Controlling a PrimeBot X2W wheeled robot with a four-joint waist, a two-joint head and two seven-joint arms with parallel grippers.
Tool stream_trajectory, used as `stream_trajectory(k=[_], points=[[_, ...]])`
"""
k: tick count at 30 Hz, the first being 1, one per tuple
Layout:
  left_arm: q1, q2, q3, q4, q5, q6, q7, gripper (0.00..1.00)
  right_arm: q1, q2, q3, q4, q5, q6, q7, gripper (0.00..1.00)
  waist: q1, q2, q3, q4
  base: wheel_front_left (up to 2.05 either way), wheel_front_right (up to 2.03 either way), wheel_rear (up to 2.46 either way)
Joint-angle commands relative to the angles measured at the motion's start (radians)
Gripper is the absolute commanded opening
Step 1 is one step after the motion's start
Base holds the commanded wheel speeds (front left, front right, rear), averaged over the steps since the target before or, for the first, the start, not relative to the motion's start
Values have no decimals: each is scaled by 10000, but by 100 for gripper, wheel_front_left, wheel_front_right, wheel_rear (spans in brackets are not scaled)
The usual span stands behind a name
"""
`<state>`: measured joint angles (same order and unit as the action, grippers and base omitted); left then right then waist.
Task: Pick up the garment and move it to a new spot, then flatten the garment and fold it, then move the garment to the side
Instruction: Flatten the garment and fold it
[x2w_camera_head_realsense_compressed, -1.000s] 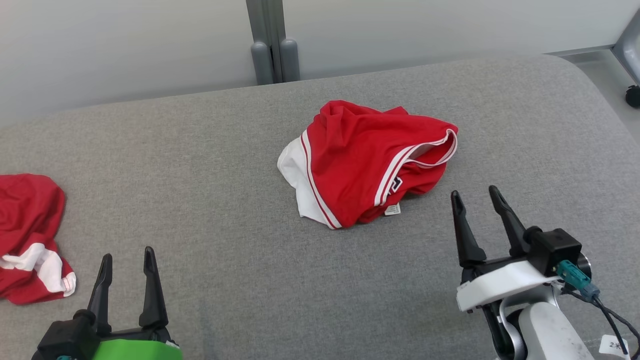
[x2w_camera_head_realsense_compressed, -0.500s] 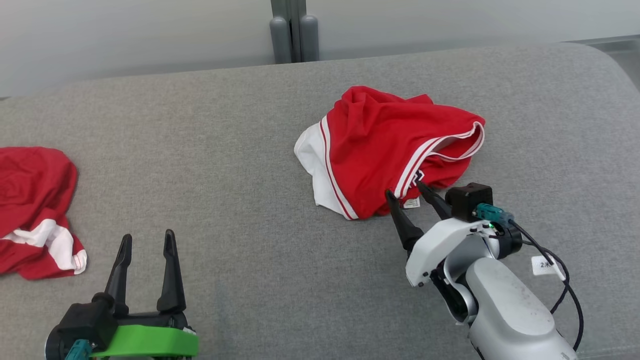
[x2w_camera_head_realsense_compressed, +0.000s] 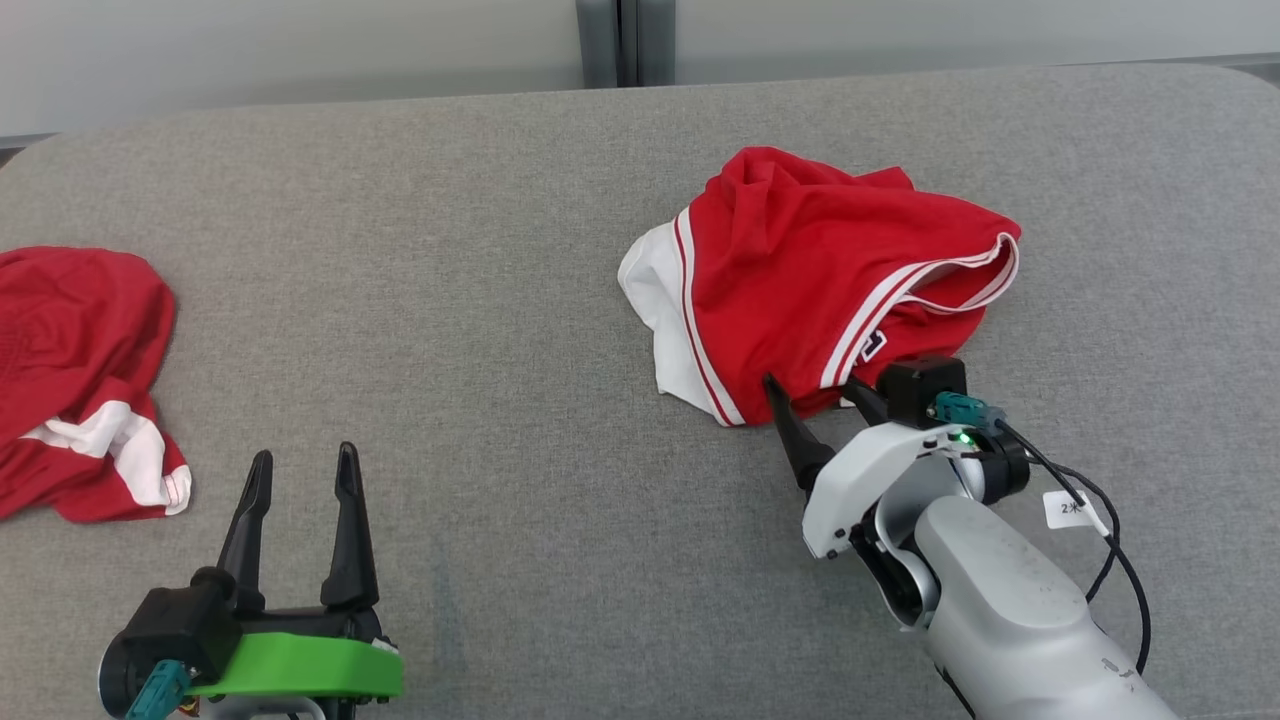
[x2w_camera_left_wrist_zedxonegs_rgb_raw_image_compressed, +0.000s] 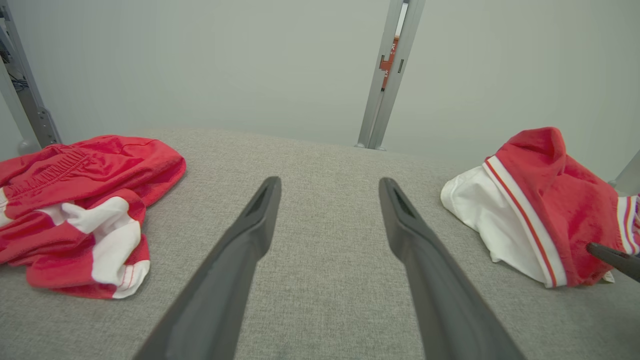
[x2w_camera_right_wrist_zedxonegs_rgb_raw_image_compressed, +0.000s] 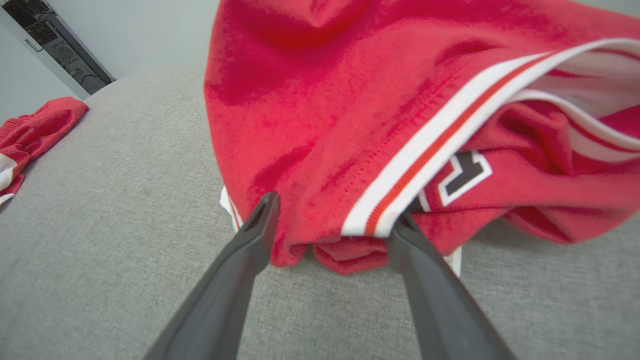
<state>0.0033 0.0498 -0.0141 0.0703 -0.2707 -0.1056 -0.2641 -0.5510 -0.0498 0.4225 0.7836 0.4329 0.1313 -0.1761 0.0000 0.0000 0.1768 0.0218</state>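
Since a second ago the right gripper (x2w_camera_head_realsense_compressed: 810, 385) has advanced from the near right of the surface to the near hem of the crumpled red jersey garment with white-and-red striped trim (x2w_camera_head_realsense_compressed: 800, 270), while the left gripper (x2w_camera_head_realsense_compressed: 305, 452) keeps its station at the near left; the whole head view has also shifted, which is camera motion. The garment lies in a loose heap on the grey woven upholstered surface (x2w_camera_head_realsense_compressed: 500, 300), right of centre, with a white panel at its left edge and a small white label at its near edge. In the right wrist view the right gripper (x2w_camera_right_wrist_zedxonegs_rgb_raw_image_compressed: 336, 210) stands with its two dark fingers wide apart, the tips touching the lowest fold of the garment (x2w_camera_right_wrist_zedxonegs_rgb_raw_image_compressed: 325, 100), one tip at the plain red cloth and the other beneath the striped band; nothing is clamped. The left gripper (x2w_camera_left_wrist_zedxonegs_rgb_raw_image_compressed: 328, 181) is likewise spread wide and holds nothing, above bare surface. A second red-and-white crumpled garment (x2w_camera_head_realsense_compressed: 80, 370) lies at the far left, well apart from the first.
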Motion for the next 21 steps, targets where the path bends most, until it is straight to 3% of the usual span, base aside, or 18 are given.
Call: stream_trajectory(k=[1, 2, 3, 4, 12, 21], points=[[-150, 13, 0, 44, -77, -47, -5, 100, -216, -9, 144, 74, 66, -10, -172, 100, 0, 0, -22, -2, 0, 0, 0], [-165, 13, 0, 70, -81, -63, -5, 100, -271, -16, 232, 99, 107, -12, -299, 51, 0, 0, -44, -1, 0, 0, 0], [-175, 13, 6, 79, -90, -74, -5, 100, -335, -16, 264, 113, 111, -10, -411, 18, 0, 0, -66, 0, 0, 0, 0], [-172, 13, 16, 97, -100, -78, -5, 100, -375, -17, 331, 126, 57, -10, -513, 0, 0, 0, -98, -2, 0, 0, 0], [20, 13, 96, 130, -46, -115, -5, 100, -804, -6, 906, -490, 150, -10, -817, 0, 0, 0, -327, -76, 0, 0, 0], [20, 13, 97, 19, -130, -64, -5, 100, -2759, -17, 2663, -1895, 1309, -10, -222, 0, 0, 0, -410, -63, 0, 0, 0]])
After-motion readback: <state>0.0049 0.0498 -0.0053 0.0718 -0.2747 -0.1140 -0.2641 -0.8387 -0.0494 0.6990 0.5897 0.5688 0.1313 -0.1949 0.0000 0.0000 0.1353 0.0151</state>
